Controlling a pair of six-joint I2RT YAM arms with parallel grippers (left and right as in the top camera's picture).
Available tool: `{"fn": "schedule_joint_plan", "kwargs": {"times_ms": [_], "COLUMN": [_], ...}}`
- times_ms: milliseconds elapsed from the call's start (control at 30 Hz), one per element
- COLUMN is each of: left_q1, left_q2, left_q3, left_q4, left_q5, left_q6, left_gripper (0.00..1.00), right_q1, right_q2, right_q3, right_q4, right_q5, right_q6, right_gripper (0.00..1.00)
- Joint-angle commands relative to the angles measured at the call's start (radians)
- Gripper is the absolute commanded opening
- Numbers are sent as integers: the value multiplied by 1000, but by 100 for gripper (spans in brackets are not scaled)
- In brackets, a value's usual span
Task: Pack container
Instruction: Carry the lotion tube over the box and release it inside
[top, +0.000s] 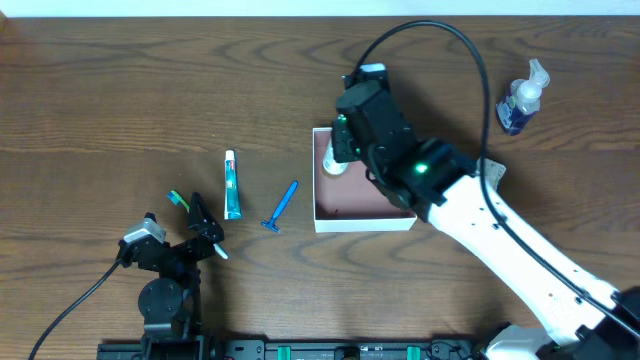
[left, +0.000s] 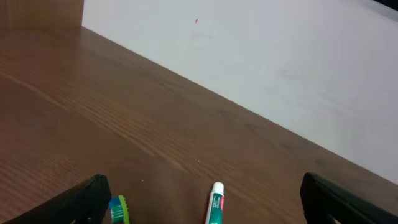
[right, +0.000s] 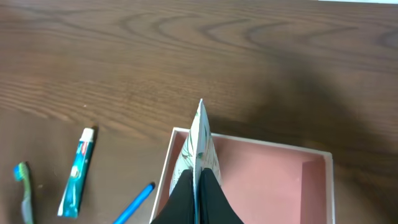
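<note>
At mid-table (top: 100, 100) sits the container (top: 360, 222), open side up; the right gripper (right: 199, 185) hangs over its far-left corner, clenched on a white tube (right: 199, 140) with the flat crimped end between the fingers. At the near left, the left gripper (top: 207, 228) is spread wide and grasps nothing; a toothbrush (left: 118, 210) lies by one finger; toothpaste (top: 232, 185) and a razor (top: 282, 208) lie between it and the container; a bottle (top: 520, 100) stands far right.
</note>
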Motion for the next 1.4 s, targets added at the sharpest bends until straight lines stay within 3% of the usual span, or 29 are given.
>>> {"fn": "schedule_joint_plan", "kwargs": {"times_ms": [0, 933, 967, 1133, 1367], "left_q1": [-2, -2, -2, -2, -2], "left_q2": [-5, -6, -6, -5, -5], "left_q3": [-22, -22, -22, -22, -22], "left_q4": [-35, -35, -35, -35, -35], "left_q5": [-5, -5, -5, -5, -5], "left_q6": [9, 9, 9, 9, 9], "left_gripper": [98, 98, 98, 98, 98], "right_q1": [12, 13, 13, 13, 13], "right_q2": [27, 207, 211, 216, 214], "right_q3": [27, 27, 27, 27, 29], "right_q4": [40, 192, 192, 197, 217], "right_q5": [71, 76, 71, 60, 7], "right_q6": [20, 17, 17, 17, 17], "right_gripper": [1, 1, 3, 34, 35]}}
